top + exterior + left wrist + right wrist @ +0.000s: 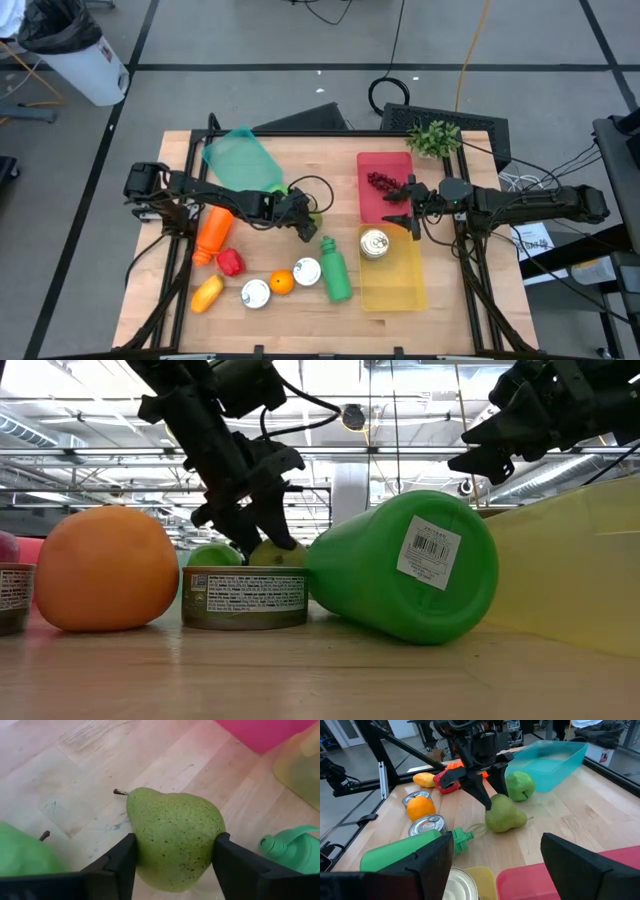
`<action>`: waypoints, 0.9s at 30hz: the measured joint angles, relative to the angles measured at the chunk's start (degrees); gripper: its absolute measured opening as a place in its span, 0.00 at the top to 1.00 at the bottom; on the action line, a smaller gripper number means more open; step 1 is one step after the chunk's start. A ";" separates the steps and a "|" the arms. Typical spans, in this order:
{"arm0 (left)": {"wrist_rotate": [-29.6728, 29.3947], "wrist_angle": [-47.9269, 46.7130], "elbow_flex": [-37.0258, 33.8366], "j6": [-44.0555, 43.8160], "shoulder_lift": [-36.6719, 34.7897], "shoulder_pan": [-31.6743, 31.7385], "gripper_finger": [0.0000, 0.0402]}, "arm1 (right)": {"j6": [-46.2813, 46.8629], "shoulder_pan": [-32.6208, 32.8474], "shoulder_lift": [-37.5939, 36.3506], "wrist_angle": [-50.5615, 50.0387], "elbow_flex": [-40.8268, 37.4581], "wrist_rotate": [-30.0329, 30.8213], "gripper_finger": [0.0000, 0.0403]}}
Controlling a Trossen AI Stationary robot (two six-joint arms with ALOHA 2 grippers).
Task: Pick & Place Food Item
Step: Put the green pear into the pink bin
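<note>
A speckled green pear (175, 837) lies on its side on the wooden table, near the middle, its stem (119, 792) pointing away from my left gripper (175, 851). That gripper is closing on the pear (504, 815), reaching down from above (304, 220). A green apple (519, 785) sits just beside it. My right gripper (495, 865) is open. It hovers over the seam between the red bin (395, 165) and the yellow bin (395, 285), touching nothing. My left gripper is closing on the pear at its wide lower body (145, 845), one finger on each flank, across the fruit. The fingers (481, 795) slant down from above on the table's left side. The pear lies on its side, and its underside appears to rest on the table.
A teal bin (240, 160) lies behind the apple. A green bottle (335, 270) lies on its side. Two cans (307, 270) (256, 293), an orange (282, 283), a red pepper (230, 262), an orange bottle (213, 233) and a yellow fruit (207, 293) crowd the near left. The yellow bin holds a can (374, 243).
</note>
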 joint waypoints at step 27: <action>-4.55 6.65 6.14 24.13 -4.04 -3.25 0.52 | -0.01 -0.01 0.00 -0.03 0.00 0.00 0.30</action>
